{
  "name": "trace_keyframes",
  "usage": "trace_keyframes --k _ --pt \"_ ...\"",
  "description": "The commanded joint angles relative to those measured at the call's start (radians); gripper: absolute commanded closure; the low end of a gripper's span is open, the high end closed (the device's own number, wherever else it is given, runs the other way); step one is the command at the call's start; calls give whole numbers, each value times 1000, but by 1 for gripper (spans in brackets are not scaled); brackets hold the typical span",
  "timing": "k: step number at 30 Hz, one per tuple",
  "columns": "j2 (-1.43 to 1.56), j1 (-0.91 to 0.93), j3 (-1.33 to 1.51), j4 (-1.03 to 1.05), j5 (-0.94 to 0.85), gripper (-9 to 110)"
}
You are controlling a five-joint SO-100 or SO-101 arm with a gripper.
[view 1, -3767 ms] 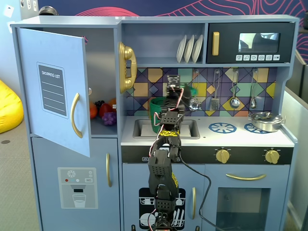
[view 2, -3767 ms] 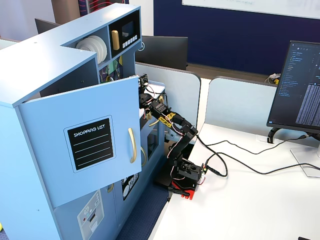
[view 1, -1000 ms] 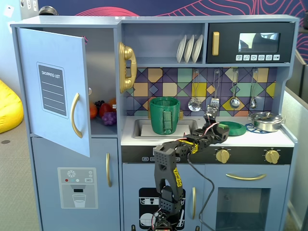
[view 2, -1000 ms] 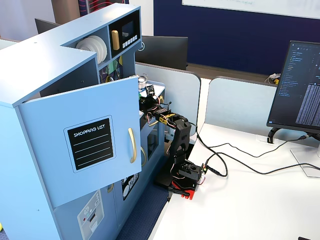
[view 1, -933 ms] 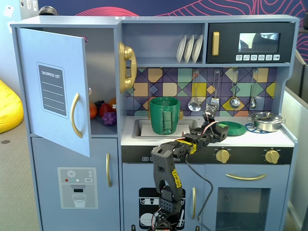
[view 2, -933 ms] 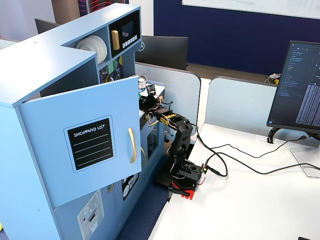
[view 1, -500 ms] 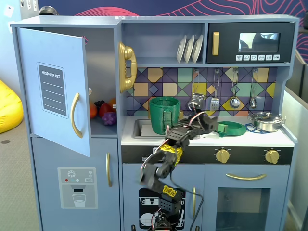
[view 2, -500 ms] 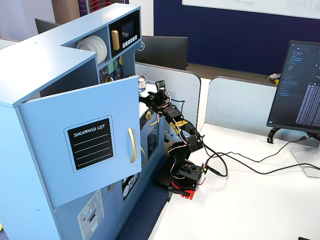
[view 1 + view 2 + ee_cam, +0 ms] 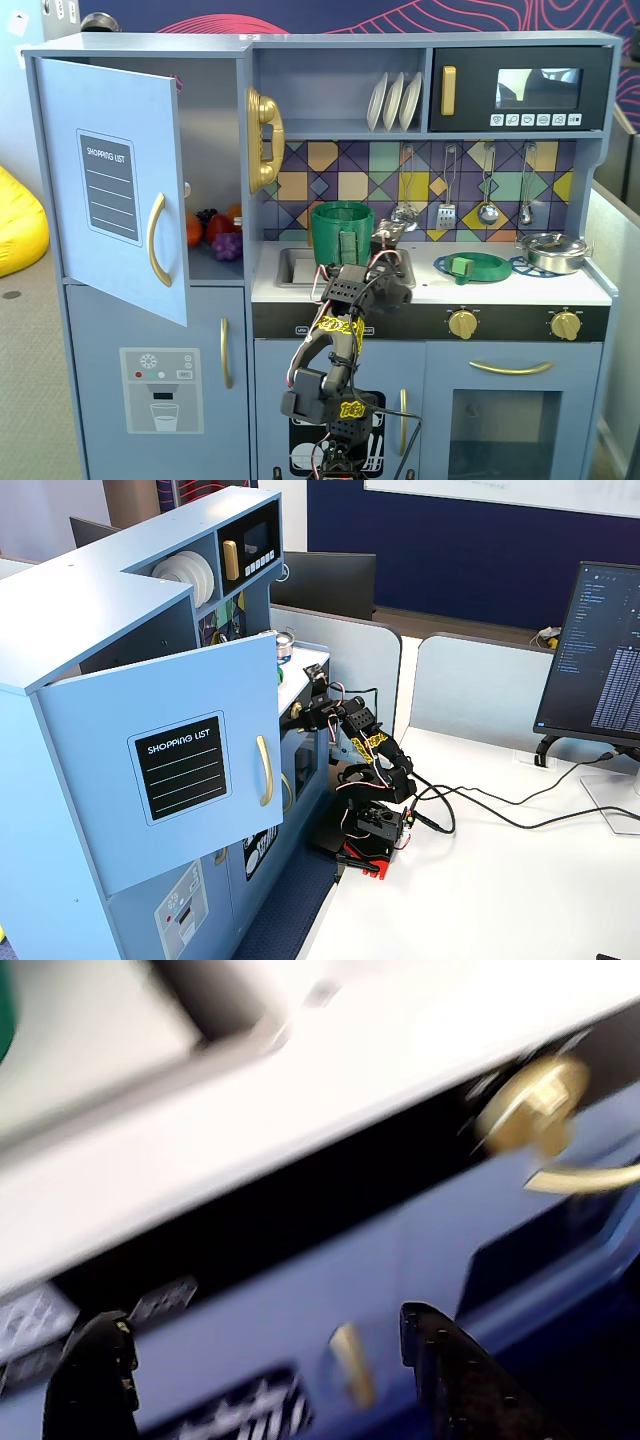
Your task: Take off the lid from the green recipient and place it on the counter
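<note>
The green recipient (image 9: 342, 228) stands open-topped in the sink (image 9: 300, 266). The green lid (image 9: 472, 265), knob up, lies flat on the counter on the left blue burner ring. My gripper (image 9: 385, 262) hovers at the counter's front edge by the sink, left of the lid and apart from it. In the wrist view my gripper (image 9: 258, 1315) is open and empty, its black fingers (image 9: 440, 1360) over the blurred white counter edge (image 9: 350, 1070) and blue cabinet front. It also shows in a fixed view (image 9: 318, 705).
A steel pan (image 9: 550, 250) sits on the right burner ring. Gold knobs (image 9: 462, 322) line the black front panel. The fridge door (image 9: 120, 190) stands open at the left. Utensils (image 9: 487, 190) hang on the back wall. A monitor (image 9: 600, 650) and cables lie on the desk.
</note>
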Motion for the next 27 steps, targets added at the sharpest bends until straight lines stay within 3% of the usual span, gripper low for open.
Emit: trace_keyframes --k 1,6,12,17,27 --pt "17 -98 12 84 -38 76" --pt "58 -216 140 137 -92 87" --pt "124 -301 281 190 -25 95" --pt "170 -307 396 215 3 95" --pt "193 -371 741 14 100 94"
